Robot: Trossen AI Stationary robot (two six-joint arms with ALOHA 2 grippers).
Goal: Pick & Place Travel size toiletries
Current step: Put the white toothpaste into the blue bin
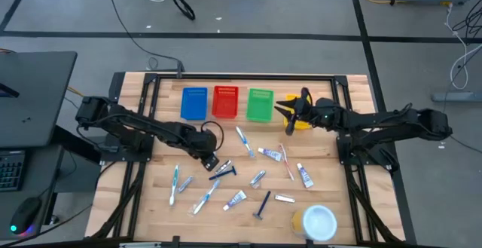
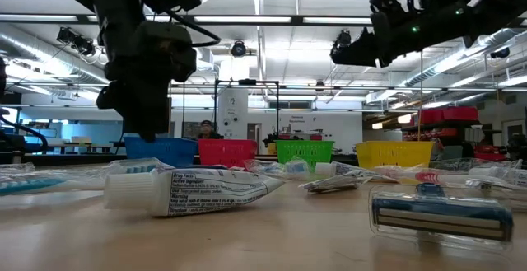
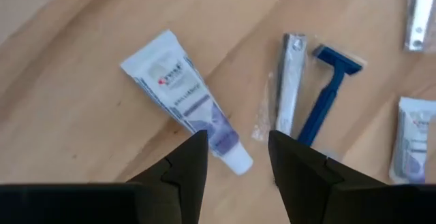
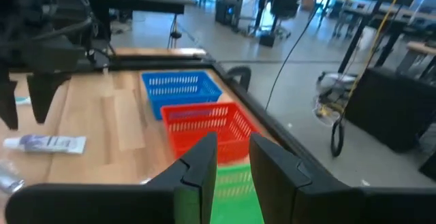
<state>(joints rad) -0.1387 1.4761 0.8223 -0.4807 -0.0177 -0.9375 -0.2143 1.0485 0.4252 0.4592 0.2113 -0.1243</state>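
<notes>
Risk: my left claw (image 3: pixel 235 157), spread and empty over the toothpaste tube (image 3: pixel 184 98), may snag the neighbouring razor (image 3: pixel 327 94) too.

Fine print is seen on the near toothpaste tube (image 2: pixel 193 192), some of it legible, such as the heading 'Warning'.

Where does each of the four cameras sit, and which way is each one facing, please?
High view: above the table, looking straight down; both arms show, left gripper over the toiletries, right gripper by the yellow basket.
Low view: at table-top height, looking level past a toothpaste tube to four baskets; both arms hang in from above.
Left wrist view: on the left arm, looking down between open fingers at a toothpaste tube and blue razor.
Right wrist view: on the right arm, facing the red basket.
Shared: the blue basket shows in the high, low and right wrist views.
</notes>
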